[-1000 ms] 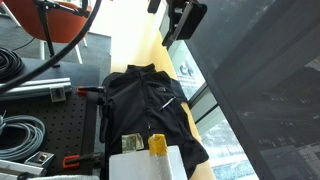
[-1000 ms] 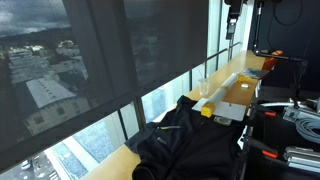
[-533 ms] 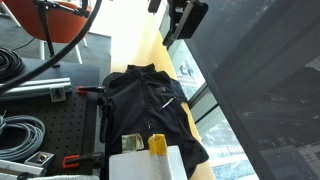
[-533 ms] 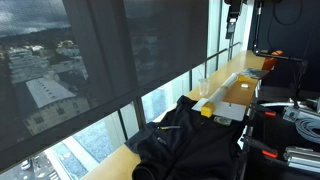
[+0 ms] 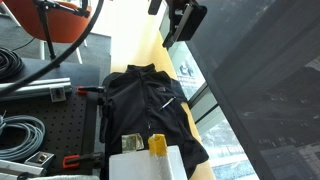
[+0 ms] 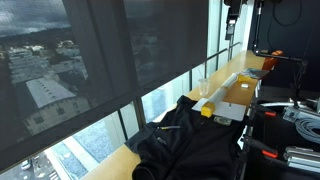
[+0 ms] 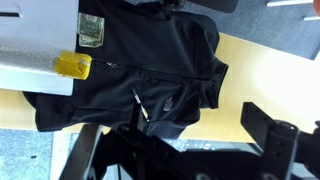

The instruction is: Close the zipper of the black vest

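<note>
The black vest (image 5: 140, 105) lies flat on the wooden ledge, collar away from the white box; it also shows in an exterior view (image 6: 190, 145) and in the wrist view (image 7: 130, 70). The zipper (image 7: 160, 68) is a thin line down the front, with a small pale tab (image 7: 110, 64) near the hem. A pale slim streak (image 7: 140, 103) lies on the chest beside a logo. My gripper (image 5: 180, 20) hangs high above the vest, apart from it, also seen in an exterior view (image 6: 232, 12). In the wrist view its jaws (image 7: 180, 150) stand wide apart and empty.
A white box (image 5: 145, 163) with a yellow object (image 5: 158, 145) on it sits at the vest's hem. A clear cup (image 6: 203, 88) stands on the ledge (image 6: 240, 75) by the window. Grey cables (image 5: 20, 130), red clamps (image 5: 72, 160) and an orange chair (image 5: 60, 15) are nearby.
</note>
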Tool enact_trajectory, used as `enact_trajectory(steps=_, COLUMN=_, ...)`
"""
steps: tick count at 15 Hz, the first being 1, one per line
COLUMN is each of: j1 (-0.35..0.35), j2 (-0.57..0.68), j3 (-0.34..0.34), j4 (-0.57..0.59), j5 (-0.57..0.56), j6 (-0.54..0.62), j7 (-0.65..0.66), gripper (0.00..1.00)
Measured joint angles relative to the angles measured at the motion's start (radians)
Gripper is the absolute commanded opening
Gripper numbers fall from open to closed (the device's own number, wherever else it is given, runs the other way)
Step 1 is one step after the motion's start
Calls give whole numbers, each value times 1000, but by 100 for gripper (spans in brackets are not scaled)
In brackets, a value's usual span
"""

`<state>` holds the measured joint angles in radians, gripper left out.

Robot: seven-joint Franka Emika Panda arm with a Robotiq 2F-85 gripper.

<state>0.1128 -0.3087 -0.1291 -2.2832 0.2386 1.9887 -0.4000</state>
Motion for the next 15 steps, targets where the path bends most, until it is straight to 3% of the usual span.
enact_trajectory(steps=7, j1=0, j2=144, j3=78, j4=-57, j5=-34, j6=310, j7=-14, gripper=100)
enact_trajectory(steps=15, j1=-9, j2=395, j3=131, j4=-96, j5=-110, j6=583, j7=103, gripper=100)
